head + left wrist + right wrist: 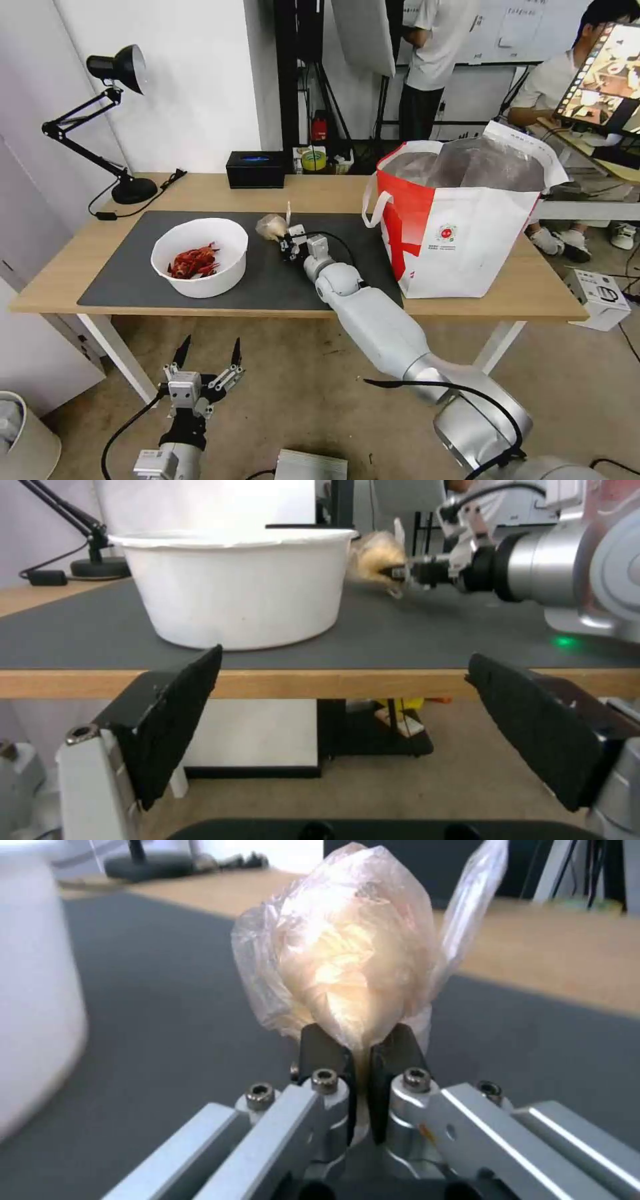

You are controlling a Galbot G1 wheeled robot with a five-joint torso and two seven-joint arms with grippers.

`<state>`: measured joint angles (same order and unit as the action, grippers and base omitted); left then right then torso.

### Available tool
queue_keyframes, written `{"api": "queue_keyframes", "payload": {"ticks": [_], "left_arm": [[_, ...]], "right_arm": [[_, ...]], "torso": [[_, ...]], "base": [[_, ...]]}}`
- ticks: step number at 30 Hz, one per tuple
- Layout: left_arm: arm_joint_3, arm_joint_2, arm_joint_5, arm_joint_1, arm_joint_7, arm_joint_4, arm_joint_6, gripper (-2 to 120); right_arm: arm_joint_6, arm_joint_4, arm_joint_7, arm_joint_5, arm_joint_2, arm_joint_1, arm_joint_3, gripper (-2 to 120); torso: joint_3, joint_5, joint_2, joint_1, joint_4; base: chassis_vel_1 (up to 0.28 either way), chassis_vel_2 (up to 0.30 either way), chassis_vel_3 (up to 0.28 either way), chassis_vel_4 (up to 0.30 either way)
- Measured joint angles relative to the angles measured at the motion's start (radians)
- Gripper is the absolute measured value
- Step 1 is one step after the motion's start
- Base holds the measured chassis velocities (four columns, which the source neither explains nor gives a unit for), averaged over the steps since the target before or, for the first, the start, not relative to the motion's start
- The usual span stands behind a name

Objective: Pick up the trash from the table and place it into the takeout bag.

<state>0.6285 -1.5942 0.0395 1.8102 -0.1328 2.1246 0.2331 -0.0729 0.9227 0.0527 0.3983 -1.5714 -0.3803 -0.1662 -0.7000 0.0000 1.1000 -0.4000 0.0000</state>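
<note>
- right gripper (357, 1060) clamped on the clear bag with pale bun (347, 945), held over the dark mat (280, 287) mid-table
- takeout bag (467, 233) stands to the robot's right of the load, mouth open upward; carry has to go right and up over the rim
- left gripper (207, 370) spread, empty, parked below the table (200, 190) edge in front of the white bowl (200, 257); right arm is the nearer one to the bag

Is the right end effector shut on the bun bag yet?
Yes: right end effector fingers pinch the clear bag with pale bun above the mat.
</note>
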Motion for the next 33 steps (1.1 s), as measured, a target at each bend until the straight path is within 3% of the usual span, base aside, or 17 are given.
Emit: {"api": "queue_keyframes", "payload": {"ticks": [12,22,26,33], "left_arm": [[-0.002,0.0,-0.002,-0.001,0.0,-0.011,0.006,100],[0.0,0.001,-0.003,-0.002,-0.002,0.001,0.005,100],[0.004,0.001,-0.002,-0.003,-0.007,0.001,0.004,100],[0.004,0.002,-0.002,-0.008,-0.011,0.001,0.002,100]], "right_arm": [[0.019,0.291,-0.037,-0.071,0.059,-0.081,0.051,3],[0.134,0.505,-0.021,-0.12,0.196,-0.193,0.094,3],[0.224,0.602,-0.004,-0.187,0.266,-0.299,0.143,2],[0.312,0.725,0.009,-0.191,0.333,-0.427,0.224,2]], "torso": [[0.0,0.0,0.0,0.0,0.0002],[0.0,0.0002,0.0,0.0,-0.0001],[0.0,0.0002,0.0,0.0,-0.0001],[0.0,0.0003,0.0,0.0,0.0]], "base": [[0.0,0.0,0.0,0.0],[0.0,0.0,0.0,0.0],[0.0,0.0,0.0,0.0],[0.0,0.0,0.0,0.0]]}}
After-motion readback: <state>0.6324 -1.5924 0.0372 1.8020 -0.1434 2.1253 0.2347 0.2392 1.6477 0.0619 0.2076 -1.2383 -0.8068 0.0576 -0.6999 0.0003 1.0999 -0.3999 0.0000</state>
